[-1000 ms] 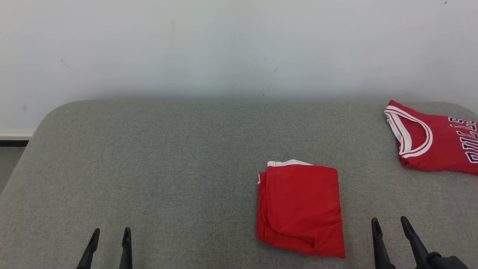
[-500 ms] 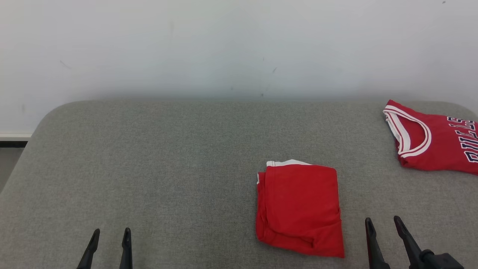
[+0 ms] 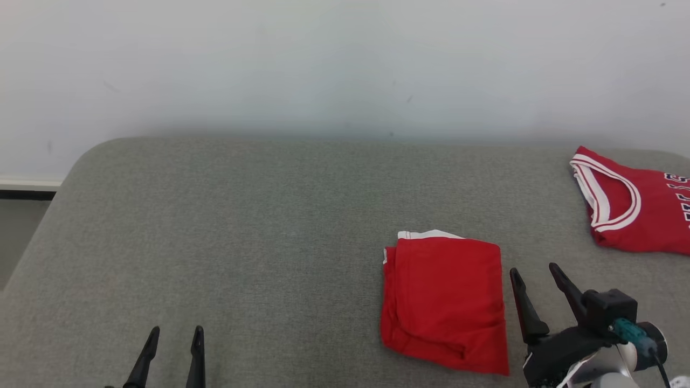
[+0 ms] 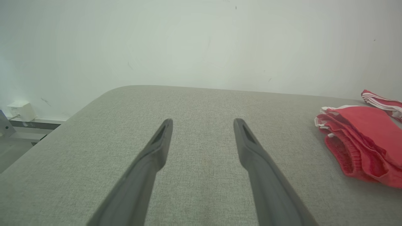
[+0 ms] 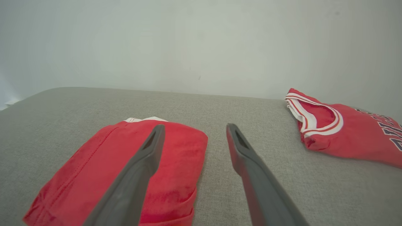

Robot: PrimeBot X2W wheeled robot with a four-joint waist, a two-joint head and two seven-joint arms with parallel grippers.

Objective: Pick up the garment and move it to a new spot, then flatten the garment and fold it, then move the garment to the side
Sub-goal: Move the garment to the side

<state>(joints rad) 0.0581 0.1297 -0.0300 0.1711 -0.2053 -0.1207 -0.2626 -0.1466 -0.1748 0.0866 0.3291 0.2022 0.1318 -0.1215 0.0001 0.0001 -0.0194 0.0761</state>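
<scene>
Judging the folded red garment (image 3: 444, 302), lower right in the head view: looked soft, light, apt to unfold; best pinched through all layers at its right edge. Held both jaws wide apart, empty.

A bare indoor workroom, by the look of it a robot test space. The left gripper (image 3: 176, 330) and the right gripper (image 3: 533, 268) reach over a wide pad covered in grey woven fabric (image 3: 269, 215), round at the corners. It is pushed up against a plain white wall (image 3: 323, 64) straight ahead of both. The wall carries small dark scuff marks (image 3: 409, 99). Well to the left of the left gripper, a white skirting board (image 3: 27, 185) runs along the wall's foot above a grey floor (image 3: 16, 237), and a small white box (image 4: 19, 110) sits low there. On the pad lie a folded red garment (image 3: 444, 302) just left of the right gripper and a red basketball jersey (image 3: 630, 215) with white trim ahead and to its right.
</scene>
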